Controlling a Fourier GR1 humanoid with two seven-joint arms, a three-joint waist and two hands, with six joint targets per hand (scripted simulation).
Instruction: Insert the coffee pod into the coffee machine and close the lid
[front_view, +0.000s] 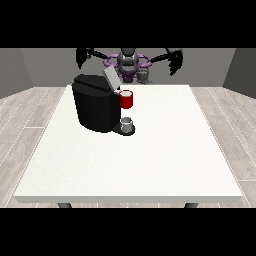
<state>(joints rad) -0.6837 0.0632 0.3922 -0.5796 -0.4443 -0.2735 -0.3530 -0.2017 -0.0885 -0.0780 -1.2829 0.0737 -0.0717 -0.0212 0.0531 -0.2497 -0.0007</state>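
Overhead, at the far edge of a large white rectangular table, a grey-and-purple humanoid robot spreads both arms wide, its two black hands raised above the tabletop and touching nothing. At the view's left, one black hand hangs by the robot's outstretched arm, well apart from everything on the table; whether its fingers are curled or straight cannot be told from this distance. Below and to the right of it, a boxy black coffee machine stands on the table's left half, its pale grey lid tilted up and open at the top. Just beside the machine's front, at its head, sits a red thing at the machine. Directly under that, a small grey cup-shaped thing rests on the machine's dark base plate; it cannot be told for certain as the coffee pod. Farther right, the second black hand hangs with fingers pointing downward, holding nothing, though whether they are relaxed or curled cannot be made out. Light wooden floorboards surround the table on both sides.
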